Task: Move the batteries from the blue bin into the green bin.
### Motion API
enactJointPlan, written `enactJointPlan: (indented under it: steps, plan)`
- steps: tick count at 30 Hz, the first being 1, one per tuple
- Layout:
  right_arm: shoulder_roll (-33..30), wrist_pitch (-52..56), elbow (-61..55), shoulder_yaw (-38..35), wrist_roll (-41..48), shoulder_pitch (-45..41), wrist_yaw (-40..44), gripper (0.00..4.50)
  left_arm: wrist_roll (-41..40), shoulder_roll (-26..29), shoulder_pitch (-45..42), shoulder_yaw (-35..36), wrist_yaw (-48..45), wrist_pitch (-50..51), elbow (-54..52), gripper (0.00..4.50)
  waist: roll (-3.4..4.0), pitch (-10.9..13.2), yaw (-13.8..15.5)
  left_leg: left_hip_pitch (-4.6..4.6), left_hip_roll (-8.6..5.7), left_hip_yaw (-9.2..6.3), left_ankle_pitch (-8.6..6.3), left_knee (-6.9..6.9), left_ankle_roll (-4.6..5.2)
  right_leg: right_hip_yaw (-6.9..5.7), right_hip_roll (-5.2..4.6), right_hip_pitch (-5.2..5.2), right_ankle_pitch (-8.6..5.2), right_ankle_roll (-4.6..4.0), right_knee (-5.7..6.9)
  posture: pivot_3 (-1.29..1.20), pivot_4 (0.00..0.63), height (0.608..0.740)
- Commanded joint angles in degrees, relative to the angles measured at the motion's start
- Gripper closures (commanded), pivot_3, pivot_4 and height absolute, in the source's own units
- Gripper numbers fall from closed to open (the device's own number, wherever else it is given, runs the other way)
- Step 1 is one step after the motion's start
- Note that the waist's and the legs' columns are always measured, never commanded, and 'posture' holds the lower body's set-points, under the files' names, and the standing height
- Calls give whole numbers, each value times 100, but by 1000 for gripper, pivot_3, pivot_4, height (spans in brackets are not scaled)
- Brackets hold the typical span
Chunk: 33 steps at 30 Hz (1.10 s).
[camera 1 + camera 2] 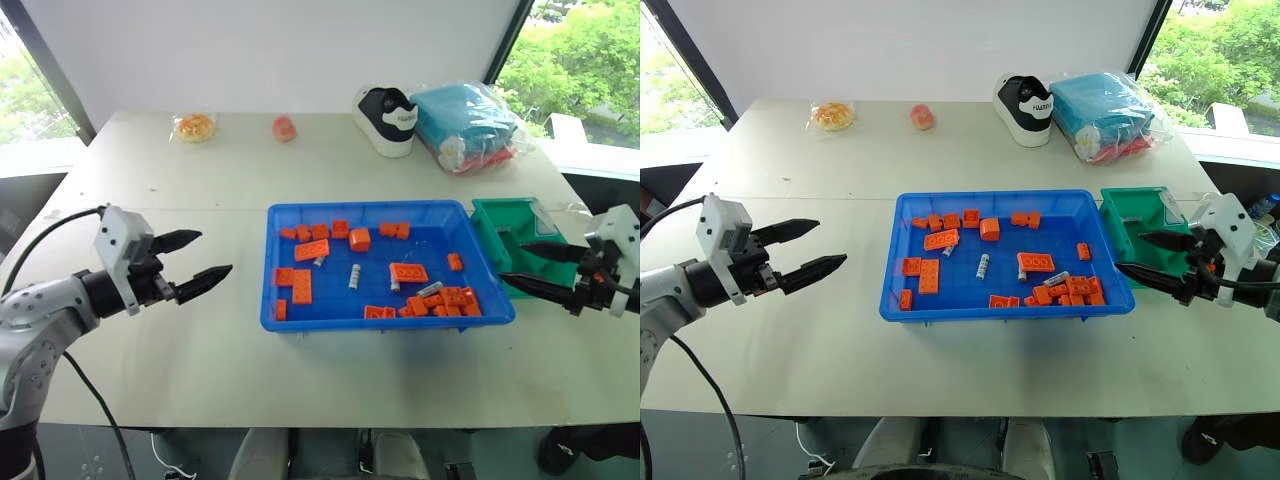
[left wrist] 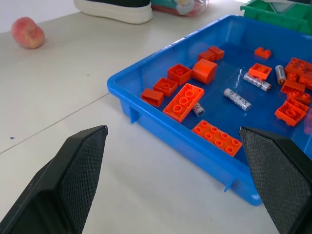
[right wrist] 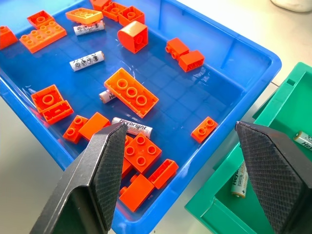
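Both the left gripper and the right gripper hover spread and empty, flanking the blue bin. Four batteries lie loose among orange bricks inside the blue bin; two rest in the green bin beside it. Each is likely rigid, smooth and roll-prone: pinch mid-length, across the diameter.

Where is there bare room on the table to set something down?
Bare table lies between the blue bin and the far items: snack bag, peach, shoe. The near strip in front of the bin is free too. It is crowded inside the bin: orange bricks and batteries.
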Motion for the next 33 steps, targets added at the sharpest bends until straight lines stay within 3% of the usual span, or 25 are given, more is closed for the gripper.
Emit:
enactJointPlan:
  steps: [1, 9, 16, 19, 21, 25, 33]
  plan:
    - [-73, -15, -77, -126, 44, -84, -23, 864, 76, 37, -83, 37, -14, -173, -41, 0, 0, 0, -1, 0, 0, 0, 0, 0, 0, 0, 0, 0, 0, 0, 0, 0, 150, 707]
    - [-120, -37, -30, -87, 15, -146, -11, 864, 55, -16, -173, -48, 68, -90, -46, 0, 0, 0, -1, 0, 0, 0, 0, 0, 0, 0, 0, 0, 0, 0, 0, 0, 150, 707]
    - [-343, -23, 328, 501, -24, -966, 214, 864, -80, -2, -132, -79, -38, -28, -271, 0, 5, 3, -15, 0, 0, 1, 0, 0, 0, 0, 1, -3, 0, 0, 0, 0, 150, 707]
    - [-386, 17, 433, 813, -10, -1290, 336, 43, -245, 22, -79, -70, -95, 132, -318, 0, 2, 2, -16, 0, 0, 1, 0, -2, 0, 0, 1, -4, 1, -1, 2, 0, 150, 707]
    - [-377, -44, 490, 976, -53, -1480, 383, 43, -372, 59, -75, -56, -150, 216, -351, 0, 2, 2, -11, -1, 0, 1, 0, -1, -1, -1, 3, -4, 1, -1, 2, 0, 150, 707]
    - [70, -103, 435, 1851, -71, -2558, 462, 43, -461, 133, -154, -60, -168, 281, -467, 0, 4, 4, -45, -2, 0, 4, 0, 1, -1, -1, 3, -7, 0, 0, 1, 0, 150, 707]
    - [1697, -483, 1306, 4443, -1267, -4505, 1076, 43, -567, 369, -249, -128, -358, 318, -671, 0, -12, -3, -159, -2, 7, 4, 1, -3, 2, -5, 14, -19, 18, -27, 20, 0, 150, 707]
